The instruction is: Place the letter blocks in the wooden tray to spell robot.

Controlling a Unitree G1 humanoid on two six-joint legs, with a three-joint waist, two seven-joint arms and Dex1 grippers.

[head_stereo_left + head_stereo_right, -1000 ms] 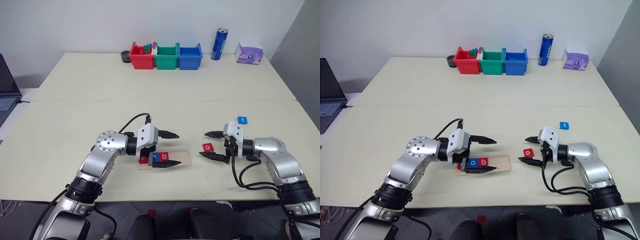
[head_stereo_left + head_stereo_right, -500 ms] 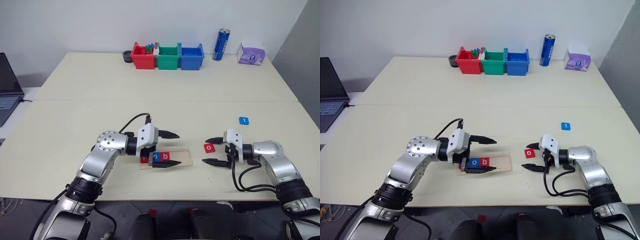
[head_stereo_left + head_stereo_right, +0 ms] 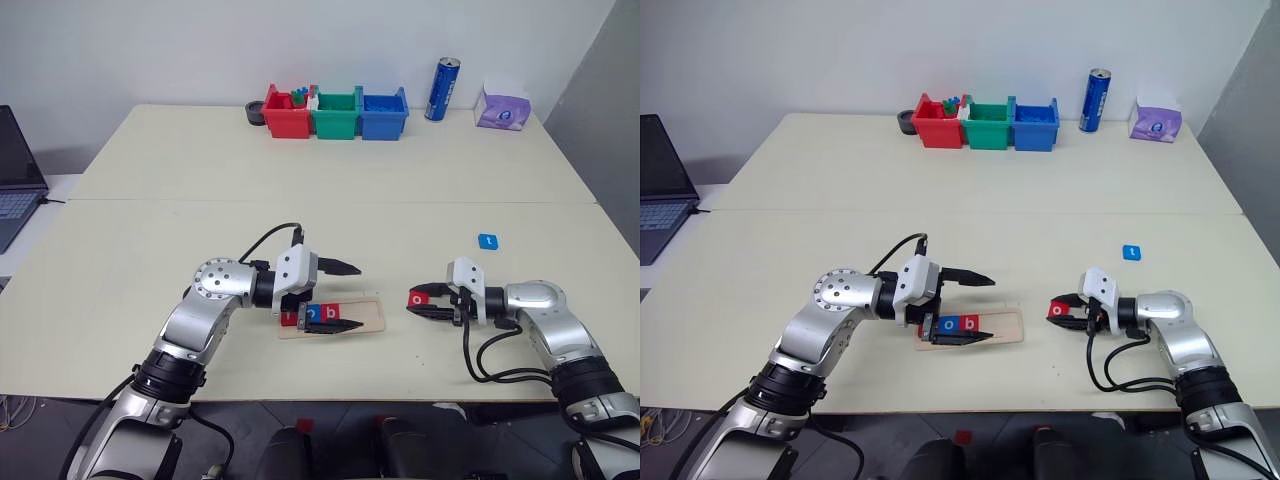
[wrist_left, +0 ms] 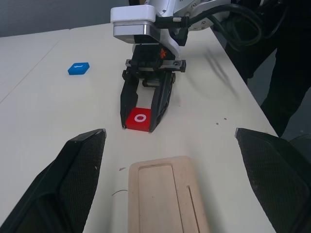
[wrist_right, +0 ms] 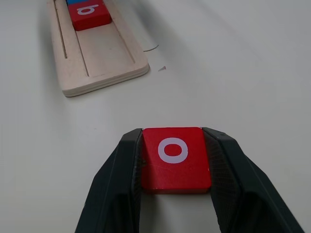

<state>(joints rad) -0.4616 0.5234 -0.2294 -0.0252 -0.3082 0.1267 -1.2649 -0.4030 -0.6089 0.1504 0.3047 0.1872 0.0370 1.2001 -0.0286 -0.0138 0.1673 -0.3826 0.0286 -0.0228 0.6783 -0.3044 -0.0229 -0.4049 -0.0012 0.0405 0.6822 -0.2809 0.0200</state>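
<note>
The wooden tray lies near the table's front edge with a red tile, a blue "o" block and a red "b" block in its groove. My left gripper hangs open over the tray, one finger above it and one along its front. To the right of the tray, my right gripper is shut on a red "o" block, which rests on the table with a finger against each side. A blue "t" block lies further back on the right.
At the table's far edge stand a red bin, a green bin, a blue bin, a blue can and a purple tissue box. A laptop sits off the left side.
My right gripper's fingers, open around the red "o" block before, have closed onto it. The left gripper has stayed open over the tray.
</note>
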